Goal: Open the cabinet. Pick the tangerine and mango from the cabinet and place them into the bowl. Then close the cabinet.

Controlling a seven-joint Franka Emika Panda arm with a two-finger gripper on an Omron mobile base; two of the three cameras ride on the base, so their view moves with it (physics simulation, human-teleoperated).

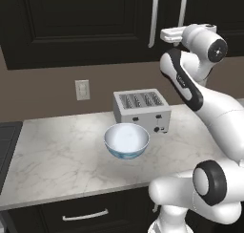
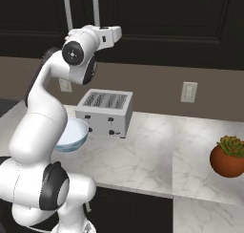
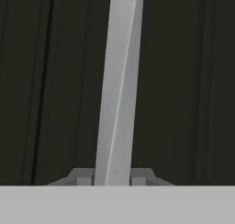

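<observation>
Two-finger gripper (image 3: pixel 112 178) clamped on long silver bar handle (image 3: pixel 118 85) of black panelled cabinet (image 1: pixel 71 22); doors shut, contents hidden. Pale blue-white glossy bowl (image 1: pixel 126 140) mid-counter holds nothing.

You find no text you can read anywhere in these views. The dark forearm cover of the arm (image 1: pixel 187 86) carries a small pale marking, but it is too small and blurred for you to make out. The toaster (image 1: pixel 141 111), the wall outlet (image 1: pixel 82 90) and the cabinet (image 1: pixel 71 22) doors show you no labels, brands or numbers.
</observation>
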